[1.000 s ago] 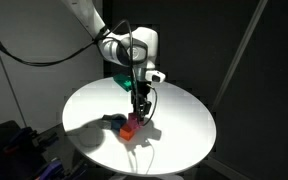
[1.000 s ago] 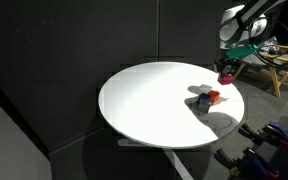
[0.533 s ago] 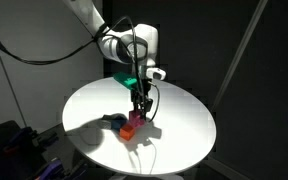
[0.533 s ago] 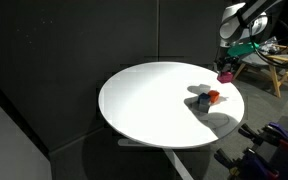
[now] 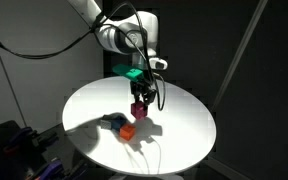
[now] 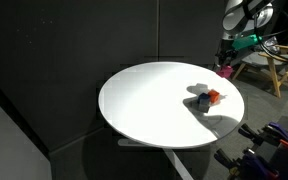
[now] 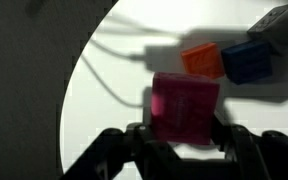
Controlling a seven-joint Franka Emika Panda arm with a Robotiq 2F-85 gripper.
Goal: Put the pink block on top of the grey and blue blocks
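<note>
- Robotiq gripper (image 7: 184,128), black fingers (image 7: 134,138), clenched on the small magenta-pink cube (image 7: 184,106). One finger presses each side face.
- Pink block sits between the fingertips. In both exterior views (image 5: 139,108) (image 6: 225,72) it looks lifted clear of the round white table (image 5: 189,125), judging by the gap above its shadow.
- Key relation: in the wrist view the small blue cube (image 7: 246,60) lies ahead of the gripper and off to its right in frame. The light grey cube (image 7: 280,24) is further out the same way, cut off by the frame edge.
- Small orange cube (image 7: 201,59) is just ahead of the held block, right beside the blue one. Cannot tell if they touch.
- Move is likely a short carry forward and rightward past the orange cube, then down onto the grey and blue pair.
- Whether grey and blue sit flush is too blurred to tell.
- Cubes have no long axis, so the jaw line only needs squaring to the pair.
- Only one arm on the rig, so no nearer-arm choice.
- Count: one pink, one orange, one blue and one grey cube (four in all), one gripper, one table.
</note>
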